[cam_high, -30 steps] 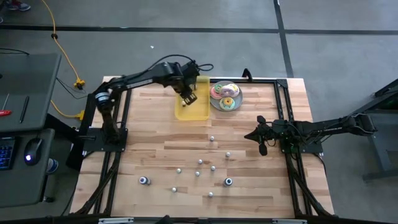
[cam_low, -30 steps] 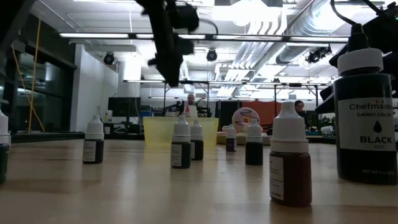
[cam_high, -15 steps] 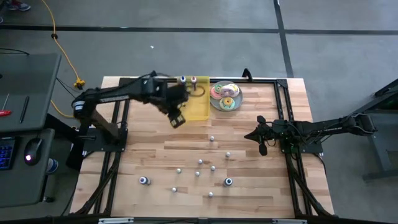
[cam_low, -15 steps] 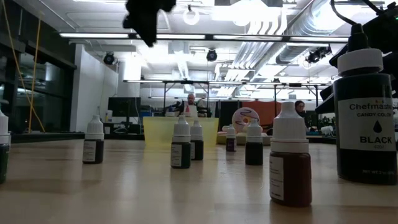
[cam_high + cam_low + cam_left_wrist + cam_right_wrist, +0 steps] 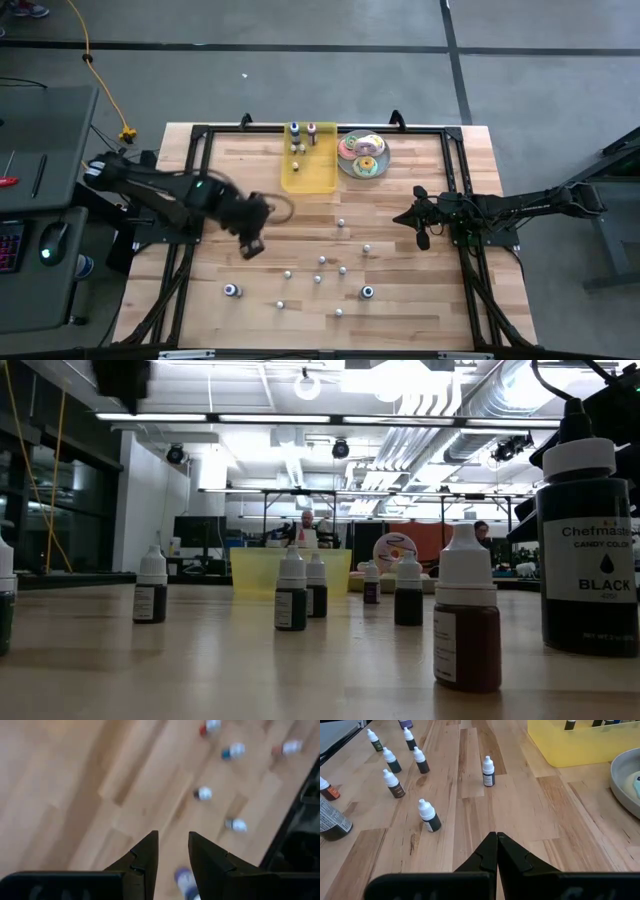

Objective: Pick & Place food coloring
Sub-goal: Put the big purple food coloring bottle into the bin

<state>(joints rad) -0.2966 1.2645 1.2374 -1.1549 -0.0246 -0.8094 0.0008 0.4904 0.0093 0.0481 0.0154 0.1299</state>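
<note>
Several small food coloring bottles (image 5: 322, 262) stand upright on their bases on the wooden table, in its middle and near part; the right wrist view shows them too, such as one white-capped bottle (image 5: 488, 771). A few more stand in the far end of the yellow tray (image 5: 310, 172). My left gripper (image 5: 252, 246) hangs above bare wood to the left of the bottles, pointing down, open with a narrow gap and nothing between its fingers (image 5: 172, 854). A blue-capped bottle (image 5: 185, 881) stands on the table below it. My right gripper (image 5: 405, 217) waits shut at the table's right (image 5: 496, 840).
A grey plate of frosted doughnuts (image 5: 363, 155) sits to the right of the tray at the far edge. A large black-labelled bottle (image 5: 588, 560) stands close to the low camera. A black frame rail (image 5: 200, 180) runs along the table's left side.
My left gripper has swung from above the yellow tray toward the table's left and near edge, staying at about the same height and turning as it went. It ends over bare wood left of the bottles. The bottles in the tray's far end have come into view.
</note>
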